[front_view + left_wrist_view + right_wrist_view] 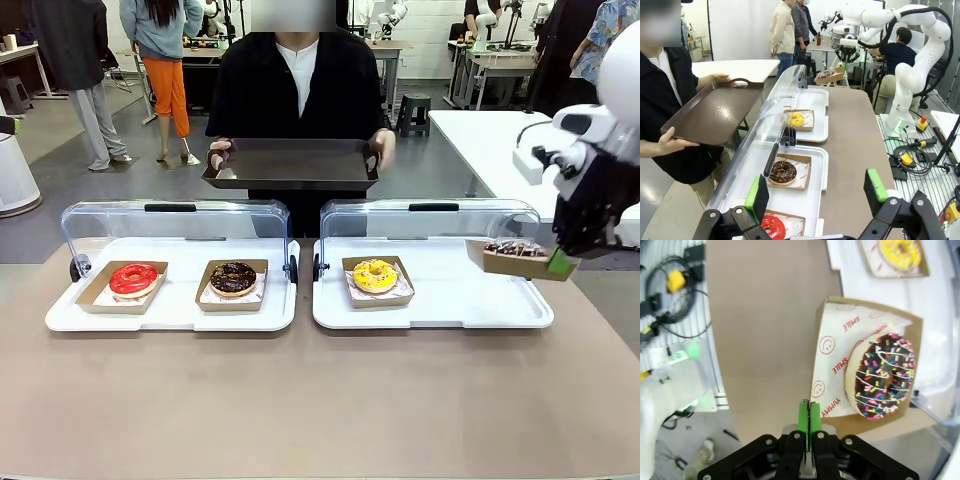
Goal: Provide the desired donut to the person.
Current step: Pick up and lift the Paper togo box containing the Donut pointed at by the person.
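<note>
The right gripper (806, 412) has its green pads pinched tight together on the rim of a thin paper boat (835, 355). In that boat sits the sprinkled donut (885, 375), chocolate-iced with a white drizzle. The whole thing hangs in the air over the right end of the right white tray (440, 310), just in front of its raised clear lid (430, 215). Across the table the person (290, 90) holds out a dark serving tray (290, 165) in both hands, well apart from the boat. I'd judge the load light, but the boat is flimsy card held by one edge, so the donut's weight sits out beyond the pinch and the card looks apt to sag or twist; from the front it hangs close to level. The icing looks soft and would smear, so the card rim is the place to hold, never the donut itself, and a slow, level carry should keep it from sliding. The left gripper (816, 189) hangs beyond the left end of the left white tray (170, 315) with its jaws spread wide and nothing between them. The red donut (133, 279), the chocolate donut (233, 277) and the yellow donut (375, 275) sit in their own boats on the trays
</note>
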### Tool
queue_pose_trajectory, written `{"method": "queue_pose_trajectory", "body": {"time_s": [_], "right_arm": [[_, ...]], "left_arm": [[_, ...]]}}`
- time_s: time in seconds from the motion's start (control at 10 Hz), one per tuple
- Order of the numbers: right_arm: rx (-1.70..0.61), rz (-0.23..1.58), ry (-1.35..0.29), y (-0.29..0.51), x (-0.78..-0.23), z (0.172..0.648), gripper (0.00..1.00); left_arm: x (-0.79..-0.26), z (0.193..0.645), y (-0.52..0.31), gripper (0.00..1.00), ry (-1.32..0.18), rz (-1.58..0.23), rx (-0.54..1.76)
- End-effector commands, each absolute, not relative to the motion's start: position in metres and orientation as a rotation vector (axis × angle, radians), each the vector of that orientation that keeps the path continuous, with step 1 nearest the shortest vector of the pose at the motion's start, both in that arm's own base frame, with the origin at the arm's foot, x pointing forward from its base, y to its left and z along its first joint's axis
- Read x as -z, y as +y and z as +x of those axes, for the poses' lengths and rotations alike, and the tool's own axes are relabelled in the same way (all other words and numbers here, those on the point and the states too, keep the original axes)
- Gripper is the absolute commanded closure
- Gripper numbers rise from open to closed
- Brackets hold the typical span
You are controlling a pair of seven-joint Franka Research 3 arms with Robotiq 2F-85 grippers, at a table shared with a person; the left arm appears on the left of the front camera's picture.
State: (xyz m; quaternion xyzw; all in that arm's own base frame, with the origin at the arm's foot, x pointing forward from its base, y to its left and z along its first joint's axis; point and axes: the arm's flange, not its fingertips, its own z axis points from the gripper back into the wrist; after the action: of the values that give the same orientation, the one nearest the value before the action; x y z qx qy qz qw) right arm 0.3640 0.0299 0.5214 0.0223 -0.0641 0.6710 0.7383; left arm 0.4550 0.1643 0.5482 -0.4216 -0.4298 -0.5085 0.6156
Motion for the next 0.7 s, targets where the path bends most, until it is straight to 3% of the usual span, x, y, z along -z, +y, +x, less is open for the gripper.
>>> {"method": "queue_pose_trajectory", "body": {"time_s": [0.0,0.4,0.6], "right_arm": [[-1.475,0.025,-0.126,0.04,-0.562,0.355,1.0],[-1.523,-0.042,-0.173,0.068,-0.62,0.347,1.0],[-1.633,-0.061,-0.179,0.064,-0.61,0.35,1.0]], "left_arm": [[-0.55,0.454,0.166,0.0,-0.998,-0.98,1.173],[-0.55,0.454,0.166,0.0,-0.998,-0.98,1.173],[-0.55,0.454,0.166,0.0,-0.998,-0.98,1.173]]}}
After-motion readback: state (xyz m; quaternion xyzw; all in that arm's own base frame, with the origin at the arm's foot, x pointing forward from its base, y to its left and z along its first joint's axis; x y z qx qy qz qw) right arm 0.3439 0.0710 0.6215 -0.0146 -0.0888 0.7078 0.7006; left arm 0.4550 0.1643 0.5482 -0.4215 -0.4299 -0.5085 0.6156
